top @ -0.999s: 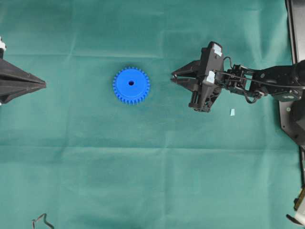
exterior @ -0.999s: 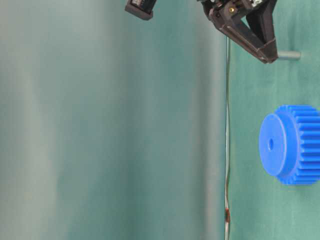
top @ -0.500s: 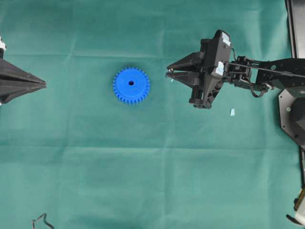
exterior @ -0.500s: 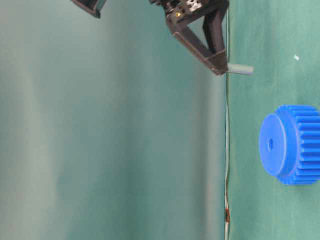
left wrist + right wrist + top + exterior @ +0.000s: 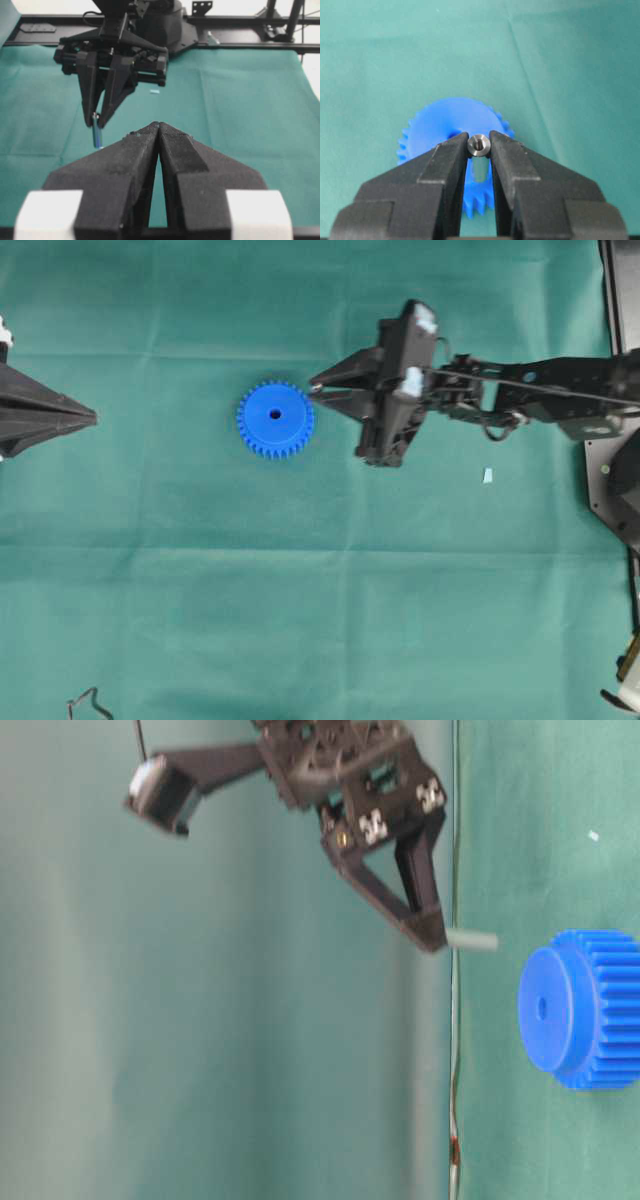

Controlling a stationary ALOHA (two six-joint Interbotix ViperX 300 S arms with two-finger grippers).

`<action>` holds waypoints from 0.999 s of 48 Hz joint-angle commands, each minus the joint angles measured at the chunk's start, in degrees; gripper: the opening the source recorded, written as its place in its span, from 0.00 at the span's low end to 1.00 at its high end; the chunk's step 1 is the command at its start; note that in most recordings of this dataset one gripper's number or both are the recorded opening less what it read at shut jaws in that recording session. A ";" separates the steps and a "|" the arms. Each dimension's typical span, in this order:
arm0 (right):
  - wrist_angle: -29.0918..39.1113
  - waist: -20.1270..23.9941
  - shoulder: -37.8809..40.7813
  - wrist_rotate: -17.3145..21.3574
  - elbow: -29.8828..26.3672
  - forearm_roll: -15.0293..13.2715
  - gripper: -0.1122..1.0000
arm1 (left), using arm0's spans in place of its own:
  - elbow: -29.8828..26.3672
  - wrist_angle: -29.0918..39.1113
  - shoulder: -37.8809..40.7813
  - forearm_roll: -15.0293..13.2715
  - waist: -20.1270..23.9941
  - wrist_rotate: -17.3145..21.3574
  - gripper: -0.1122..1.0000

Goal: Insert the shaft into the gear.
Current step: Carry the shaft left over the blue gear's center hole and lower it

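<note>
The bright blue gear [image 5: 275, 420] lies flat on the green cloth, its centre hole facing up; it also shows in the table-level view [image 5: 580, 1008]. My right gripper [image 5: 316, 390] is shut on the shaft [image 5: 479, 145], a small silvery pin held upright by its top end. The shaft [image 5: 472, 941] hangs in the air with its lower end a little higher than the gear's top face and off to one side of the hole. From the right wrist, the gear [image 5: 440, 125] lies just behind the fingertips. My left gripper [image 5: 92, 417] rests shut at the left edge, holding nothing [image 5: 158, 125].
A small pale blue scrap [image 5: 488, 475] lies on the cloth right of the right gripper. A tiny whitish fleck [image 5: 593, 836] sits on the cloth. A thin cable end [image 5: 85, 702] lies at the bottom left. A black frame [image 5: 612, 300] runs along the right edge.
The right gripper has lifted the shaft off the cloth and carried it left, from well right of the gear to its right rim. The left gripper and the gear have not moved.
</note>
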 commanded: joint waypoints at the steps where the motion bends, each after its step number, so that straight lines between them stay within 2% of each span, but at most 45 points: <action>1: 0.88 0.53 0.53 0.09 -3.43 -0.35 0.25 | -1.23 -0.26 0.35 0.18 -0.09 0.09 0.12; 14: 2.46 1.23 3.96 0.09 -8.09 -0.53 0.25 | -1.32 0.00 0.35 0.09 -0.18 0.00 0.12; 34: 2.46 1.23 4.66 0.00 -8.53 -0.53 0.25 | -1.32 0.09 0.35 0.09 -0.18 0.00 0.12; 48: 2.20 1.14 9.23 0.09 -9.67 -0.44 0.25 | -1.32 0.09 0.35 0.18 -0.09 0.00 0.12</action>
